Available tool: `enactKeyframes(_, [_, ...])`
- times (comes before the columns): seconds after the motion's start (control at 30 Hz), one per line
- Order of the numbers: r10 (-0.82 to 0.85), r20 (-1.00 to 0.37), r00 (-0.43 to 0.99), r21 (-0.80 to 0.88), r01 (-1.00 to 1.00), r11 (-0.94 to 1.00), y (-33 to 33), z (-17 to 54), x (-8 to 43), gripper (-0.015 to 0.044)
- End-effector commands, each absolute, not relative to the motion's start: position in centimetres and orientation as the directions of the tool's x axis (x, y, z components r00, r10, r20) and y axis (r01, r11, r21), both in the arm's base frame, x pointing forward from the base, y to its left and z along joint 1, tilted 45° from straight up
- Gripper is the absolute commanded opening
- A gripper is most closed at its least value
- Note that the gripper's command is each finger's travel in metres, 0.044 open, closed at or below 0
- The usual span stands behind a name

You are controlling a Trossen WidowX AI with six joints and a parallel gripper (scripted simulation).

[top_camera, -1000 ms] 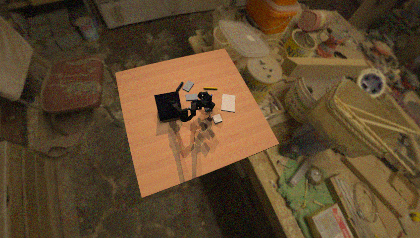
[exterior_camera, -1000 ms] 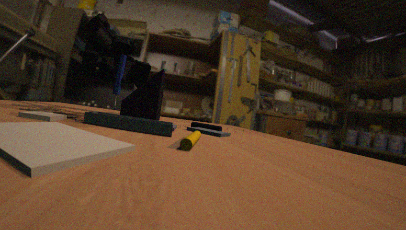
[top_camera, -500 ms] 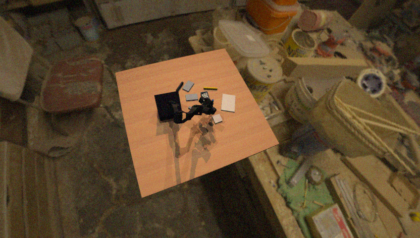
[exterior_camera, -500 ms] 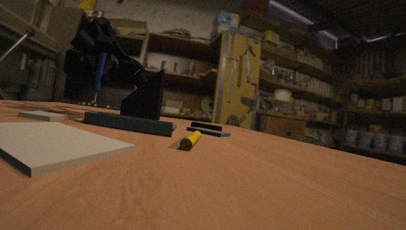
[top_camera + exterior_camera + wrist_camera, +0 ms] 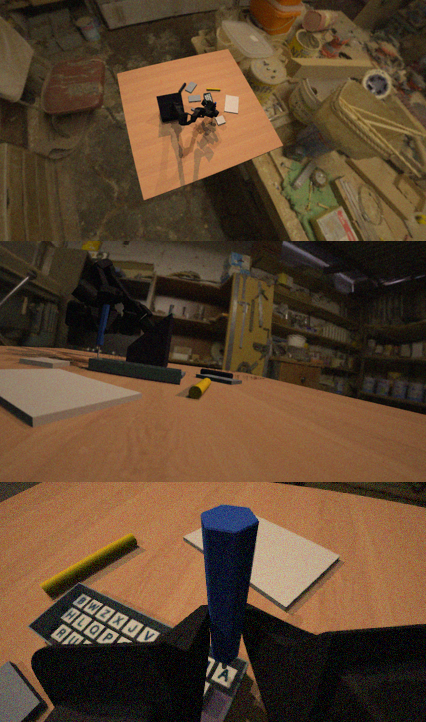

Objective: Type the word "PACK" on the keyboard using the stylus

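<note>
My gripper point(image 5: 224, 611) is shut on the blue stylus point(image 5: 230, 567) point(image 5: 103, 324) and holds it roughly upright, its thin tip pointing down. The keyboard point(image 5: 47, 620) point(image 5: 134, 371) is a dark slab with rows of white lettered keys, lying on the desk below the gripper. In the wrist view the lower end of the stylus is at the A key point(image 5: 224, 675), near the keyboard's right end. In the exterior view the tip is just above or at the keyboard's top. Whether it touches the key cannot be told. My fingers hide the middle keys.
A yellow cylinder point(image 5: 213, 89) point(image 5: 200, 388) point(image 5: 90, 564) lies beyond the keyboard. A large white slab point(image 5: 231, 104) point(image 5: 68, 393) point(image 5: 295, 564) and a small white block point(image 5: 220, 120) point(image 5: 44, 361) lie nearby. Grey slabs point(image 5: 191, 87) point(image 5: 194, 98) lie nearer the arm's base.
</note>
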State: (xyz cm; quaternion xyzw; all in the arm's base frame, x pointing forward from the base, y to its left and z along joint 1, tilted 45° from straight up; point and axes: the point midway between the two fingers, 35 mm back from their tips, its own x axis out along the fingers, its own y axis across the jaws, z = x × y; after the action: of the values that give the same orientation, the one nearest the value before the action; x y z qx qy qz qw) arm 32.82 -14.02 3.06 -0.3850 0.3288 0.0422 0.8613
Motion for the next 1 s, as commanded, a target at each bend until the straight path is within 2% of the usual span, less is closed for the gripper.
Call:
enactKeyframes(0.0, [-0.177,-0.6,0.78,-0.635,-0.33,0.699,-14.18,2.83,32.78,0.0081])
enactKeyframes(0.97, [-0.177,-0.601,0.78,-0.635,-0.33,0.698,-15.13,1.85,32.59,0.0081])
